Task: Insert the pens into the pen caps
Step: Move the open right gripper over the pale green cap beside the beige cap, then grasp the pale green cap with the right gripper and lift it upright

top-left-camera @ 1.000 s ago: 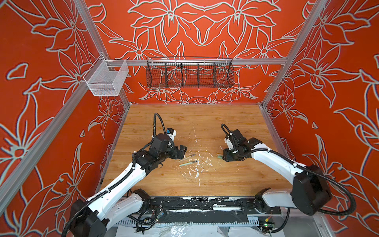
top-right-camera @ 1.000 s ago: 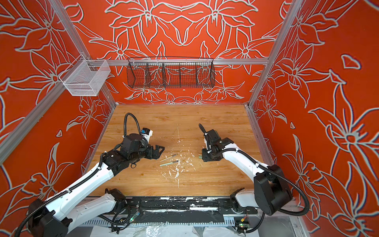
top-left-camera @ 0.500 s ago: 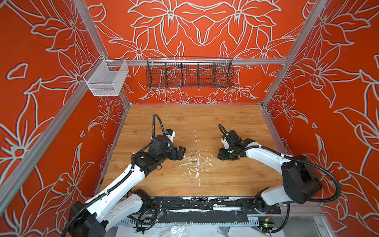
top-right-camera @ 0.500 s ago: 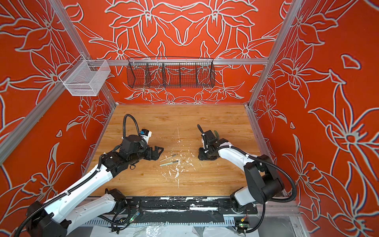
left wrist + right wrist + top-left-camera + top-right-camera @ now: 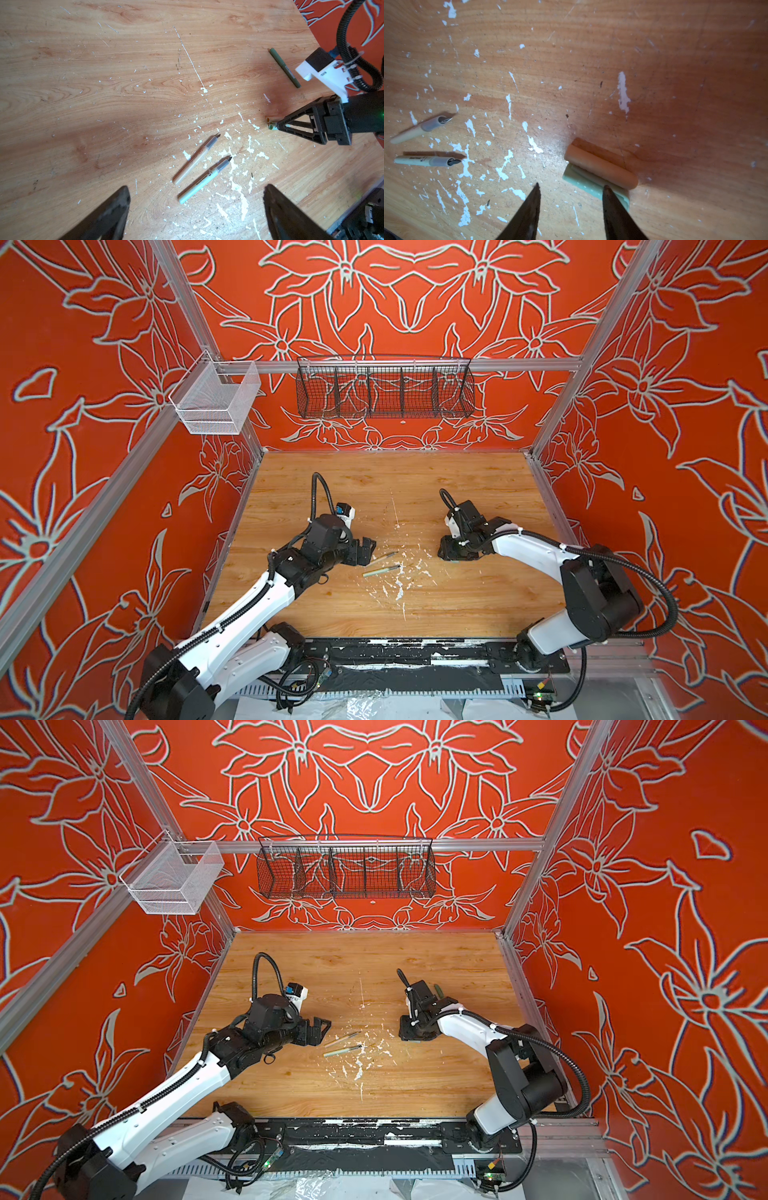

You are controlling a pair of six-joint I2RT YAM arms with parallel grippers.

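Right gripper [image 5: 571, 185], jaws apart and empty, stands at the stubby pale green plastic cap [image 5: 581, 184]. This cap lies off-centre toward one fingertip, touching the stubby beige plastic cap [image 5: 600, 166]. Left gripper [image 5: 196, 186], wide open, faces the slim beige pen [image 5: 194, 161] and slim mint pen [image 5: 204, 179] lengthwise.

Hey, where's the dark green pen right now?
The dark green pen lies flat on the table, right side in a top view, just behind the right gripper and well away from the beige pen.
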